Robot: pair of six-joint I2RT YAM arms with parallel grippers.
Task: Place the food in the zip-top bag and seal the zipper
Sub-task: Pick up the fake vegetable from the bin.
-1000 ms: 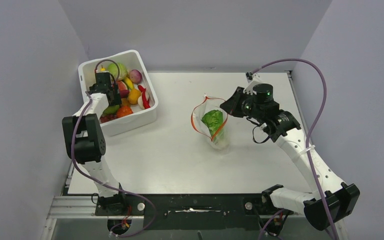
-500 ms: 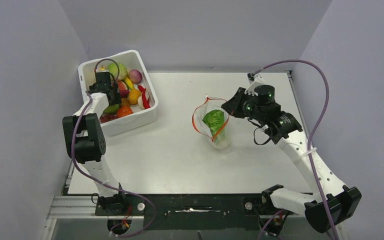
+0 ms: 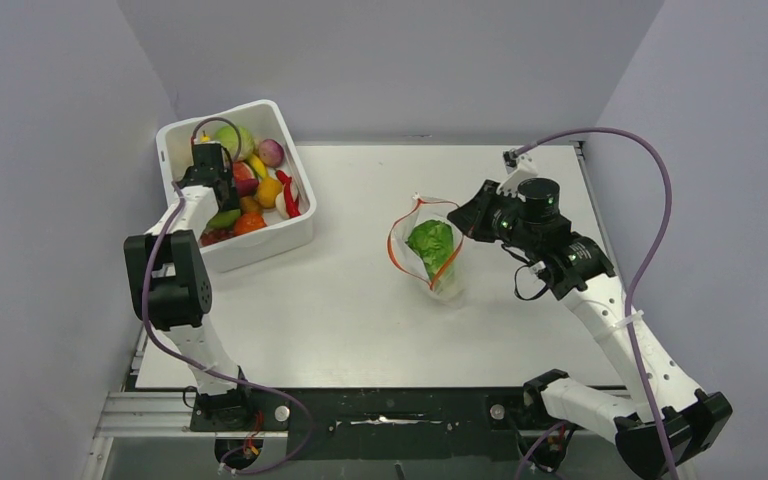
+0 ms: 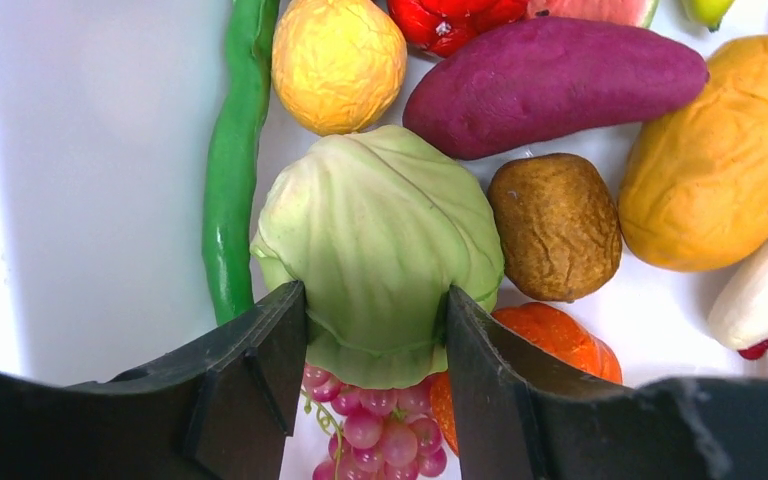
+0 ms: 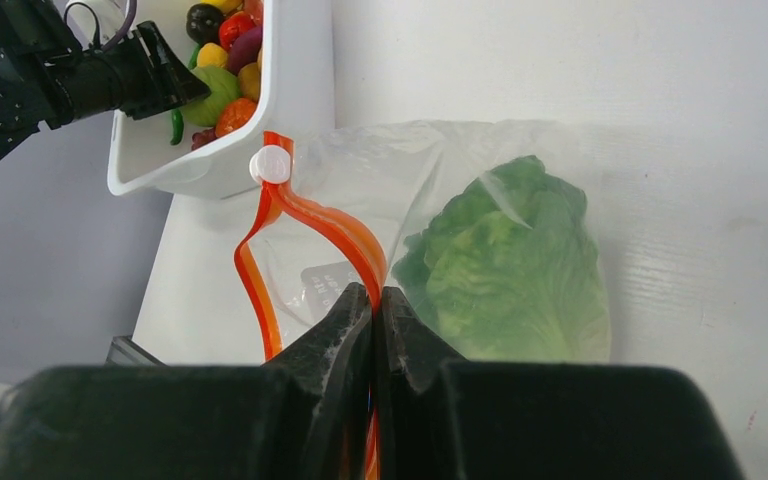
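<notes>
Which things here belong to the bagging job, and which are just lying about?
Job: zip-top bag, its zipper pinched by the right gripper, lettuce inside, pale cabbage in the left gripper, other toy food.
Lying about: white tub, table.

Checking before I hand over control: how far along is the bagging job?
Done: the lettuce is inside the zip-top bag. In hand: the right gripper pinches the zipper strip, with the bag's mouth open; the left gripper has its fingers against the pale cabbage, which lies in the white tub. Left: the cabbage and the other food in the tub, then sealing the zipper.
</notes>
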